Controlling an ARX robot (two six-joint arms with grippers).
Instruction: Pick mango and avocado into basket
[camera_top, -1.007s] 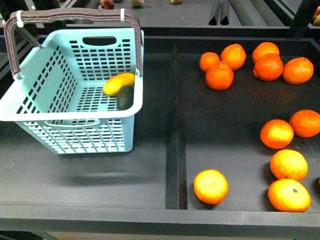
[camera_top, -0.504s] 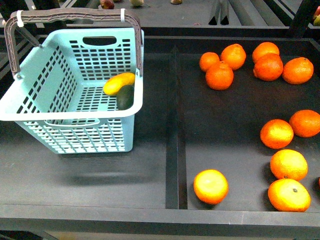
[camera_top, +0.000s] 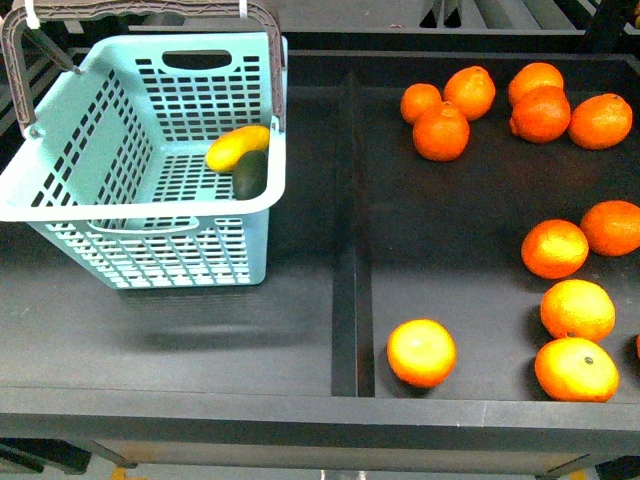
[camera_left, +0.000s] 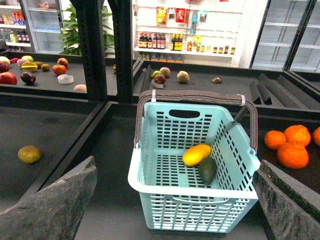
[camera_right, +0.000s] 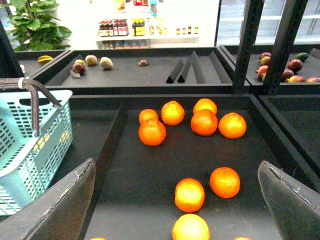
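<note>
two fruits already lie together in the basket (camera_top: 150, 210), so the task looks done. nearest in the front view, a single orange (camera_top: 421, 352) sits by the front rim of the right compartment, just beside the black divider (camera_top: 350, 250), with more oranges (camera_top: 575, 310) ranged along the right side and another cluster (camera_top: 500, 100) at the far end. compared with half a second ago, everything in the front view sits a little higher in the picture and more of the tabletop's (camera_top: 300, 425) front edge shows, while basket and fruit keep the same places relative to one another; that reads as the camera shifting, not the things, which fits arms drawn clear after the last drop. neither arm shows in the front view. in the left wrist view the left pincer (camera_left: 175, 200) is spread wide, pinching nothing, its fingers (camera_left: 55, 205) framing the basket from well apart. the right pincer (camera_right: 175, 200) is likewise spread and empty above the oranges. inside the basket, on the slotted floor against the right wall toward the far end, the mango (camera_top: 238, 147) rests touching the avocado (camera_top: 250, 173), the avocado on the nearer side. the brown handle stands upright across the basket.
</note>
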